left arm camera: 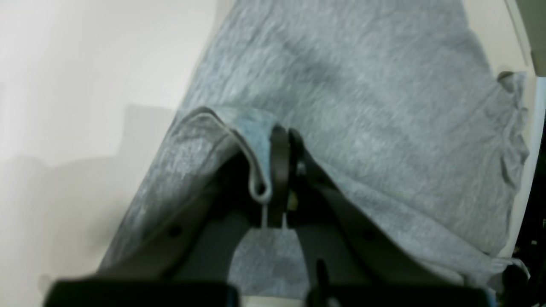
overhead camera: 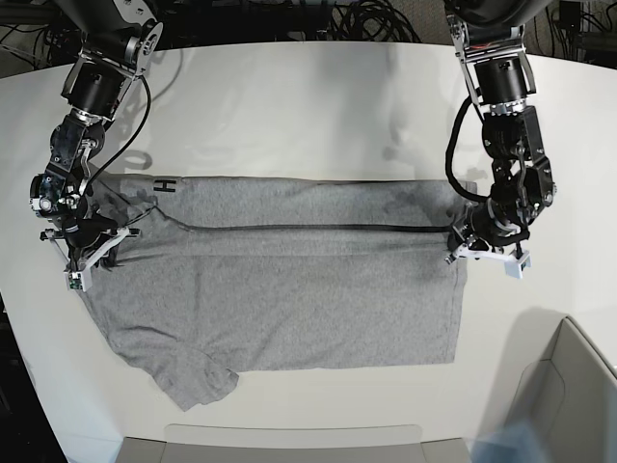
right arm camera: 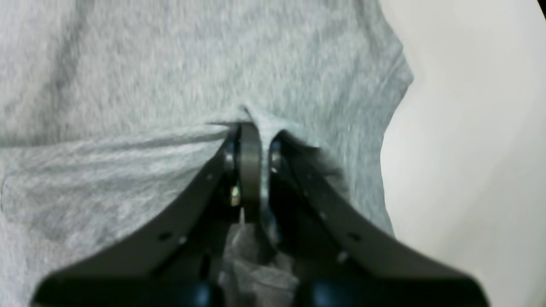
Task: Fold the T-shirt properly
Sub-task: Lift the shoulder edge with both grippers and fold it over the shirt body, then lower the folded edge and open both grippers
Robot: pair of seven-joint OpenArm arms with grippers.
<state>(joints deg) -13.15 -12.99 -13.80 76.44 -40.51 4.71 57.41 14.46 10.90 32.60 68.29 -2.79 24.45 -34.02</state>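
Base view, nearest edge first: a pale grey tray-like rim runs along the bottom of the frame, with a second pale bin at the lower right corner. Just beyond them lies the heather-grey short-sleeved cotton T-shirt, spread flat on the white counter. One short sleeve points toward the near-left corner. The shirt's far portion is turned over onto itself along a long straight crease that runs from one gripper to the other. A black capital letter H shows at the far-left corner of the fabric.

The right gripper, at the left of this view, sits low on the shirt's left edge. The left gripper, at the right of this view, sits on the shirt's right edge at the end of the crease. Both arms reach down from the far side of the counter, where black cables lie.

Left wrist view: black fingers pressed together, with a hemmed grey edge curling up beside them and fabric pinched between. Shirt is draped around and beyond the gripper; bare counter at left.

Right wrist view: fingers closed on a raised ridge of grey cloth, which puckers at the tips. Image is blurred; bare counter at right.
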